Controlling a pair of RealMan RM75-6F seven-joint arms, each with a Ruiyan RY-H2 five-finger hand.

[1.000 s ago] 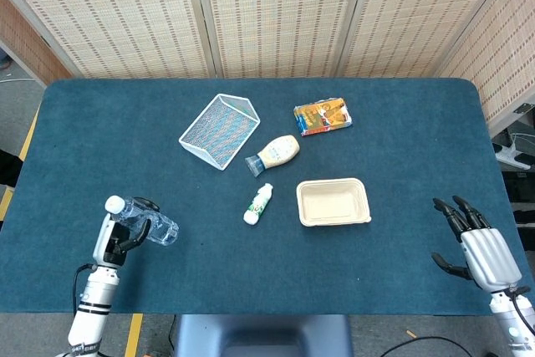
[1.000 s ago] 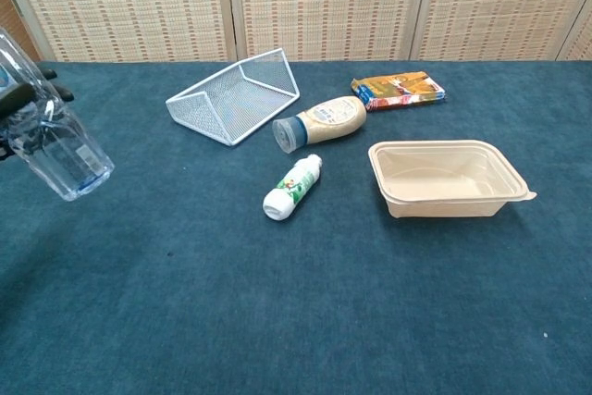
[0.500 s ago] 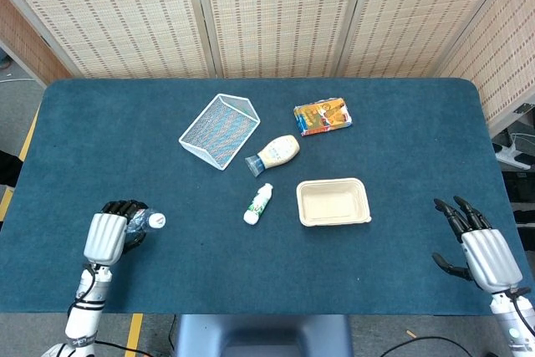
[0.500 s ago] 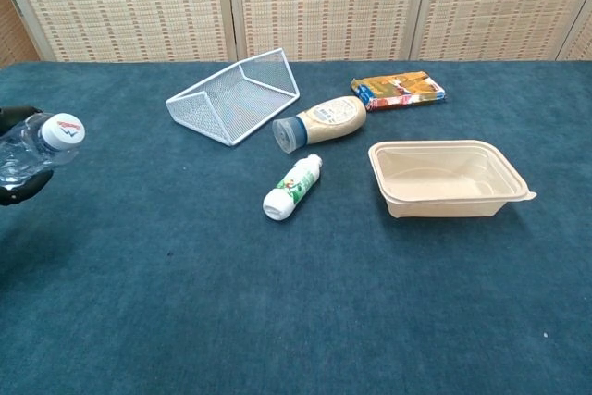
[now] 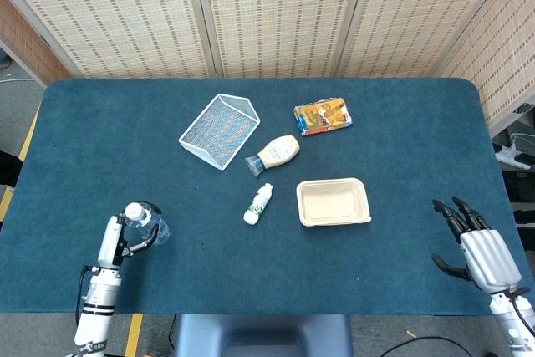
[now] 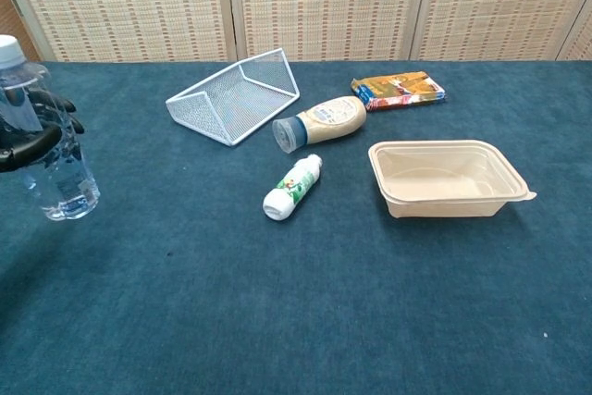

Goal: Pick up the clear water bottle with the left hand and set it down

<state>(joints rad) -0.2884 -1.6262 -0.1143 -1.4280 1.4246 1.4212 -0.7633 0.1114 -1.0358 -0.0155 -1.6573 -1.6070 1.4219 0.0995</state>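
The clear water bottle point(image 5: 144, 224) with a white cap stands nearly upright at the table's front left. In the chest view the bottle point(image 6: 54, 159) shows at the far left, its base at or just above the blue cloth. My left hand point(image 5: 117, 242) holds it from the left side, and its dark fingers point(image 6: 31, 146) wrap around the bottle's middle. Over the front right corner, my right hand point(image 5: 483, 255) holds nothing, its fingers spread apart. The chest view does not show it.
A white wire basket point(image 5: 220, 130) lies on its side at mid-table. Near it lie a mayonnaise bottle point(image 5: 276, 154), a small white bottle point(image 5: 258, 204) and an orange snack packet point(image 5: 323, 115). A beige plastic tray point(image 5: 333, 201) sits right of centre.
The bottle has swung in my left hand from tilted, through cap pointing toward the chest camera, to upright, and sits lower near the cloth. My right hand has stayed put.
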